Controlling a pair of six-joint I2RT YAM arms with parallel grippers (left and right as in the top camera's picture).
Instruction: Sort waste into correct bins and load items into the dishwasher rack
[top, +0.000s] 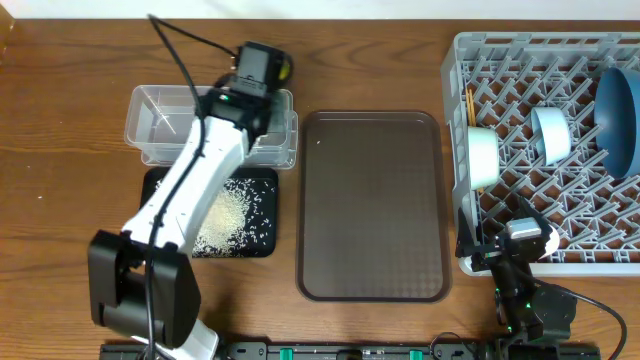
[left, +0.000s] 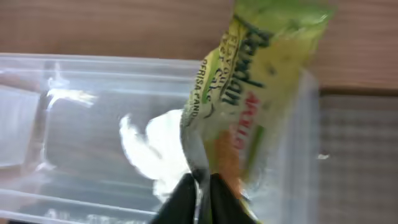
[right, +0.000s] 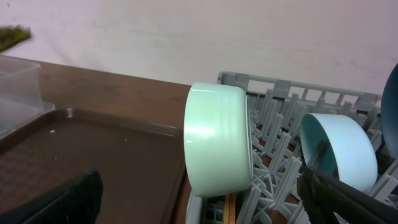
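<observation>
Left wrist view, left gripper (left: 199, 194) pinching glossy yellow-green-and-orange snack wrapper (left: 249, 93) over clear tub (left: 62, 81) holding white tissue (left: 152, 146), right gripper (right: 205, 196) spread

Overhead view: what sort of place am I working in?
Probably a tabletop dish-clearing station: a grey dishwasher rack holding bowls, a brown serving tray, and a black tray of rice.

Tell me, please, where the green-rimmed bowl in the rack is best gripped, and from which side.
Take the bowl by the topmost part of its rim, coming straight down from above. It stands on edge just inside the left wall of the rack, so its upper arc is free while the rack hems in its lower part. Probably put one finger inside and one outside. Which way it opens I cannot tell.
</observation>
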